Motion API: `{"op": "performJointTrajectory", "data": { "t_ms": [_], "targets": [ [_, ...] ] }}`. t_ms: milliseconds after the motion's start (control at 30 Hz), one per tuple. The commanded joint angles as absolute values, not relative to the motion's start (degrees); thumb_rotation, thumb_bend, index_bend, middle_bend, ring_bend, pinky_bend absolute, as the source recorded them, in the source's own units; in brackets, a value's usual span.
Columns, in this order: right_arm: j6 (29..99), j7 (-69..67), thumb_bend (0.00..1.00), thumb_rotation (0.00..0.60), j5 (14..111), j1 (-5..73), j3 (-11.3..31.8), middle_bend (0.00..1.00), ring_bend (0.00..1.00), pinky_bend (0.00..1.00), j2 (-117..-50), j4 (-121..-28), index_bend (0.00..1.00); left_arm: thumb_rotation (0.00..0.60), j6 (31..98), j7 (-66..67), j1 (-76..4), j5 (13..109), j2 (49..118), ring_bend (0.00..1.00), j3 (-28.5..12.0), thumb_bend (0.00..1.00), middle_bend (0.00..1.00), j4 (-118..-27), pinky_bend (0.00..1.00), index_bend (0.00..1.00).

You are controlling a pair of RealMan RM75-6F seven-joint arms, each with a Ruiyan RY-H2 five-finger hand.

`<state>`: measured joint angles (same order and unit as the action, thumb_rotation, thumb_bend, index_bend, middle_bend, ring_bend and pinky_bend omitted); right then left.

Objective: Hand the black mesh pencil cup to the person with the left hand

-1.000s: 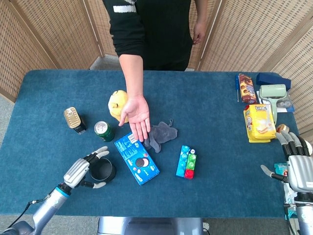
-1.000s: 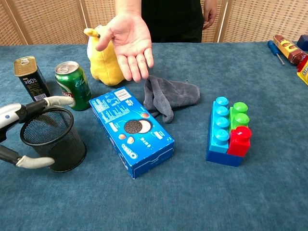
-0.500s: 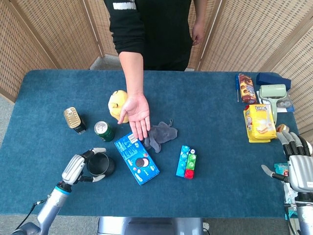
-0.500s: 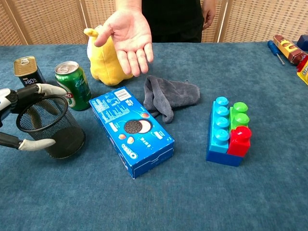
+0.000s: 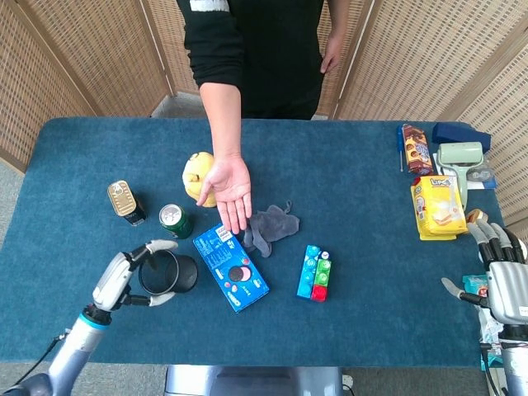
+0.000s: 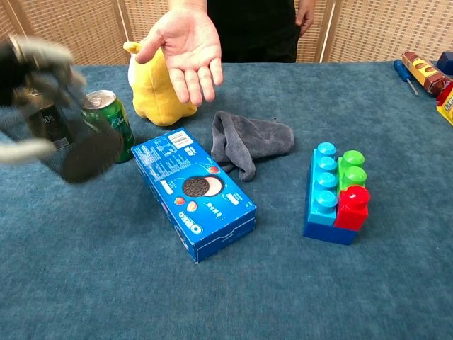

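Note:
The black mesh pencil cup (image 5: 169, 275) is off the table in my left hand (image 5: 120, 279), whose fingers wrap its rim and side. In the chest view the cup (image 6: 81, 145) is blurred, tilted and raised at the far left, with the left hand (image 6: 32, 85) around it. The person's open palm (image 5: 228, 188) hangs over the table's middle, up and to the right of the cup; in the chest view this palm (image 6: 185, 49) is at the top. My right hand (image 5: 503, 276) stays at the table's right edge, fingers apart and holding nothing.
A green can (image 5: 175, 220) and a small tin (image 5: 125, 202) stand just behind the cup. A blue cookie box (image 5: 231, 266) lies to its right. A yellow plush (image 5: 198, 173), grey cloth (image 5: 271, 227) and toy blocks (image 5: 315, 272) are further on. Snack packs (image 5: 437, 206) sit at far right.
My left hand has closed round the cup and lifted it off the table, tilting it. In the chest view it rose sharply and blurred. The person's palm held its place.

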<state>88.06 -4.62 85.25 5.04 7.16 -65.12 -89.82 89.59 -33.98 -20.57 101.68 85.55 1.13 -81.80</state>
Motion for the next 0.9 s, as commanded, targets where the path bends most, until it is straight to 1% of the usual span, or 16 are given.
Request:
{"op": "performJointTrajectory", "data": {
  "t_ms": [33,67,133,267,333,433,533,667,800,900],
  "targets": [
    [88.0,-4.5,0.0,0.487,85.3,5.1,7.1,0.0,0.04,0.04,-65.1,-89.9,0.04,0.6,88.2,-27.3,-23.3,101.3,77.3,0.55,-2.3,0.27,0.6,-92.8,0.53,0.51],
    [88.0,-4.5,0.0,0.486,85.3,5.1,7.1,0.0,0.04,0.04,-65.1,-89.9,0.04,0.6,87.4,-26.2,-23.8,100.9,76.2,0.55,-3.0,0.27,0.6,-94.5,0.53,0.51],
    [88.1,-4.6,0.0,0.487,85.2,4.9,7.1,0.0,0.04,0.04,-65.1,-90.0,0.04,0.6,84.4,-23.1,-25.9,98.6,73.6,0.55,-5.8,0.26,0.6,-98.7,0.53,0.51],
    [88.1,-4.9,0.0,0.487,84.9,4.9,7.2,0.0,0.04,0.04,-65.0,-90.0,0.04,0.6,79.4,-18.1,-29.1,93.1,71.3,0.55,-10.3,0.25,0.6,-102.9,0.53,0.51],
    [87.8,-5.0,0.0,0.486,84.6,4.9,7.3,0.0,0.04,0.04,-64.9,-89.9,0.04,0.6,77.2,-14.9,-30.7,90.0,71.0,0.55,-12.6,0.25,0.6,-103.4,0.53,0.51],
    [87.5,-5.2,0.0,0.491,84.2,5.1,7.5,0.0,0.04,0.04,-64.9,-89.8,0.04,0.6,74.7,-12.0,-32.5,86.0,71.7,0.55,-14.6,0.25,0.6,-102.7,0.53,0.51],
    [87.0,-5.4,0.0,0.489,84.0,5.3,7.6,0.0,0.04,0.04,-65.0,-89.5,0.04,0.6,72.1,-10.5,-34.7,82.0,73.5,0.55,-16.8,0.24,0.6,-100.4,0.53,0.51],
    [86.1,-5.4,0.0,0.491,83.4,5.7,7.7,0.0,0.04,0.04,-65.2,-89.2,0.04,0.6,70.7,-9.7,-36.9,79.7,76.4,0.55,-18.2,0.22,0.6,-97.8,0.53,0.51],
    [85.7,-5.4,0.0,0.493,82.8,5.9,7.9,0.0,0.04,0.04,-65.3,-88.8,0.04,0.6,69.7,-8.0,-38.4,78.5,79.0,0.55,-18.4,0.22,0.6,-95.6,0.53,0.51],
    [85.1,-5.5,0.0,0.494,82.5,6.0,7.9,0.0,0.04,0.04,-65.4,-88.7,0.04,0.6,67.7,-7.8,-39.7,76.9,81.4,0.55,-18.0,0.22,0.6,-93.6,0.53,0.51]
  ]
}}
